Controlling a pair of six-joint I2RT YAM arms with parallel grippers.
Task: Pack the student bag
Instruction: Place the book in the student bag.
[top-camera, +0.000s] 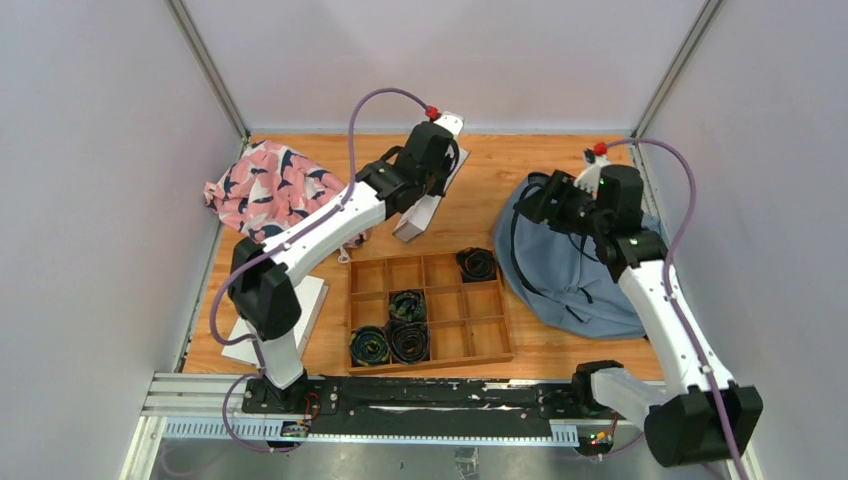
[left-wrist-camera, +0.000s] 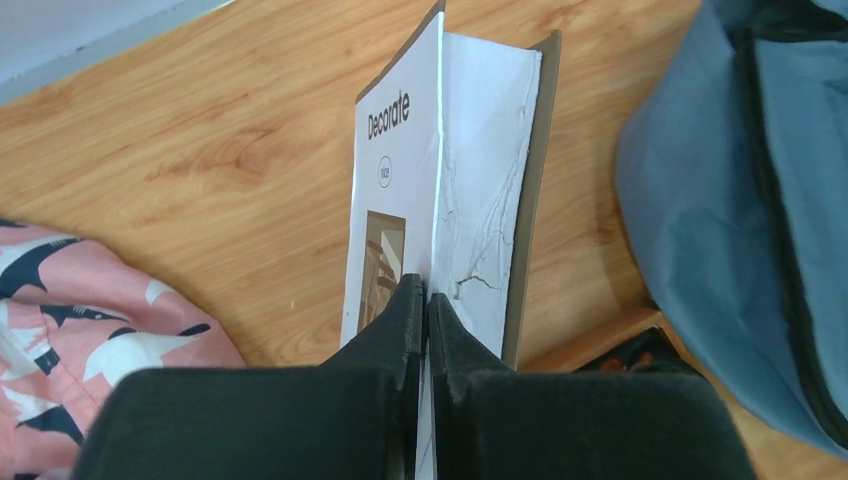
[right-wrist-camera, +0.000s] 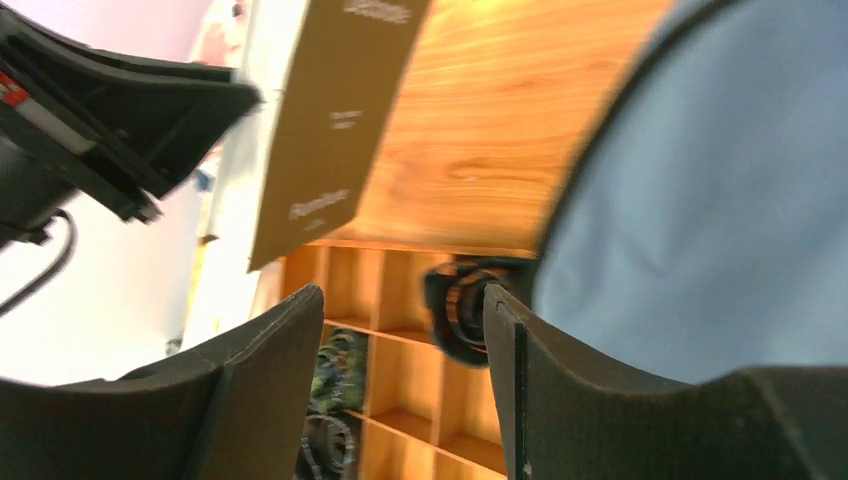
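The slate-blue student bag (top-camera: 575, 275) lies on the right of the table; it also shows in the left wrist view (left-wrist-camera: 720, 200) and the right wrist view (right-wrist-camera: 720, 190). My left gripper (top-camera: 425, 185) (left-wrist-camera: 427, 290) is shut on a thick white book (top-camera: 417, 218) (left-wrist-camera: 440, 170) titled "Decorate" with a brown back cover, held up off the table left of the bag. The book's brown cover shows in the right wrist view (right-wrist-camera: 330, 130). My right gripper (top-camera: 545, 203) (right-wrist-camera: 400, 295) is open and empty over the bag's left edge.
A wooden tray (top-camera: 430, 362) with compartments holds several rolled dark items in front of the book. A pink cloth with navy and white shapes (top-camera: 265, 185) (left-wrist-camera: 70, 320) lies at the back left. A white flat item (top-camera: 305, 300) lies by the left arm's base.
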